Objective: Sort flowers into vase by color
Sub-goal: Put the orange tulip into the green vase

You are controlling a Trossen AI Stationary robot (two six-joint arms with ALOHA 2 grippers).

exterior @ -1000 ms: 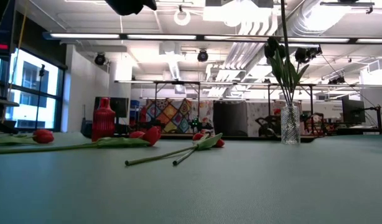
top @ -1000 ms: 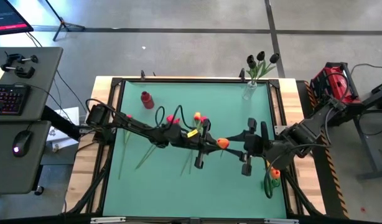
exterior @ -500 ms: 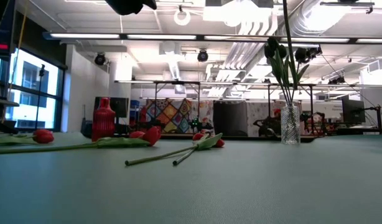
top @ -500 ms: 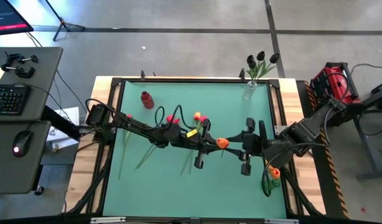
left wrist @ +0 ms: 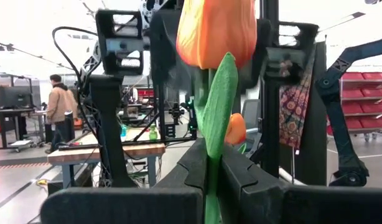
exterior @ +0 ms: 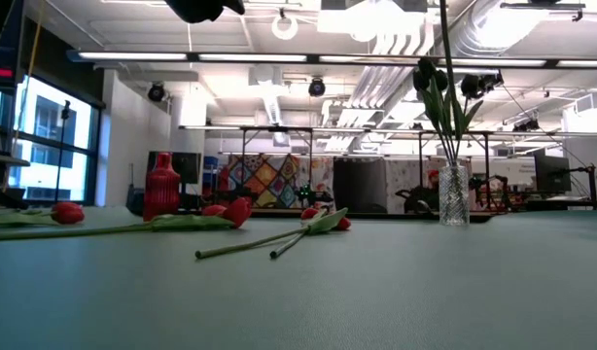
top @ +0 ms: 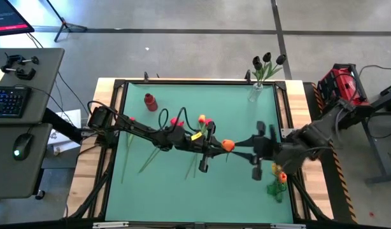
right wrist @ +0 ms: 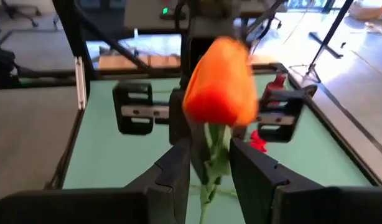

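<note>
Left end effector [top: 216, 150] stays clamped on the orange tulip [top: 228, 146]; right end effector [top: 255, 142], narrowing around its stem, has backed off slightly, handover unfinished.

Three near-black tulips [top: 267, 60], three vases [top: 255, 93], two hands [top: 216, 147].

In the right wrist view the orange tulip head [right wrist: 219, 82] is blurred, and its stem [right wrist: 209, 165] drops out of sight between the right tool's fingers [right wrist: 173, 168]. In the left wrist view the same stem [left wrist: 211, 186] is cut off by the lower edge. In the low view both tools lie outside the picture.
</note>
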